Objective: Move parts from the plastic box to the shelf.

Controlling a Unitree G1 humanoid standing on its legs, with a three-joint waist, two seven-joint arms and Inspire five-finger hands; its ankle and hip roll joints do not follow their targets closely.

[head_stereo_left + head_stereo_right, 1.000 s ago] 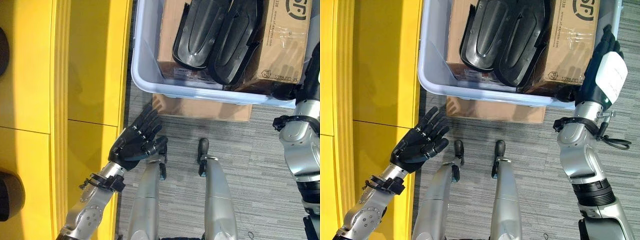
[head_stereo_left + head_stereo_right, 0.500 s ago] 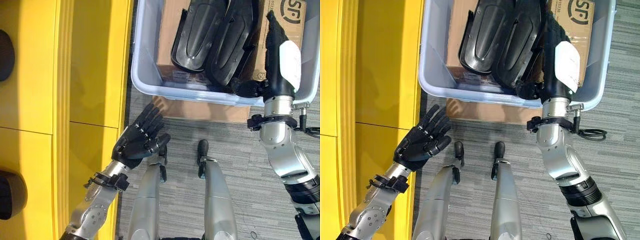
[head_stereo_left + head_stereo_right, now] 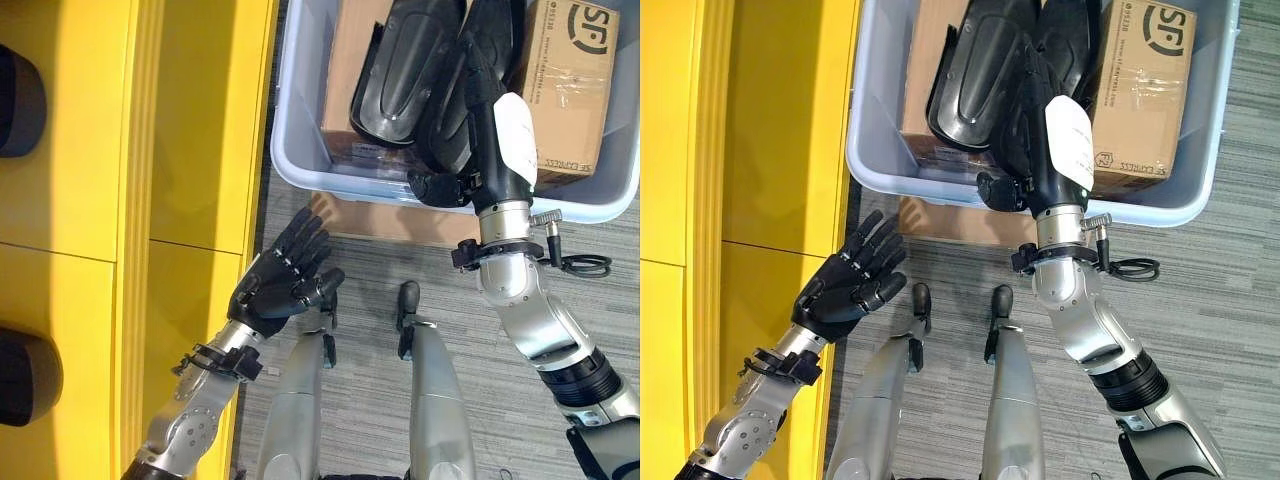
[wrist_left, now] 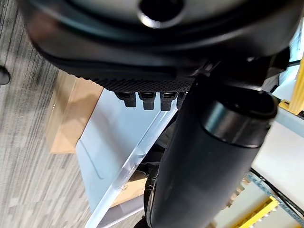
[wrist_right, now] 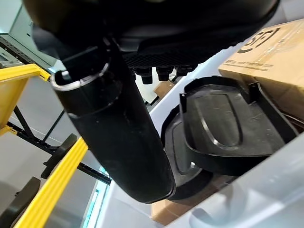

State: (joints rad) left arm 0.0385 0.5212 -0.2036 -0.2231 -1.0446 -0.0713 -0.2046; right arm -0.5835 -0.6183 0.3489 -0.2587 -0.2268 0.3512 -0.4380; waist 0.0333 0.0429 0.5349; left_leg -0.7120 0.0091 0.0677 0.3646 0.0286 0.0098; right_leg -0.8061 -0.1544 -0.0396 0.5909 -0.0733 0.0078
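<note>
A pale grey plastic box (image 3: 300,150) sits on a cardboard box at the upper middle of the frame, holding two glossy black moulded parts (image 3: 405,70) that lean side by side over brown cardboard boxes (image 3: 570,70). The yellow shelf (image 3: 180,120) fills the left side of the frame, just beside the box.

Left hand (image 3: 278,290) hovers palm-up with fingers spread; right hand (image 3: 1035,120) reaches forward, fingers seemingly straight

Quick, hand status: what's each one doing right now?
Left hand: open, fingers spread, holding nothing, above the floor beside the yellow shelf.
Right hand: open, fingers straight, over the black parts in the plastic box.
</note>
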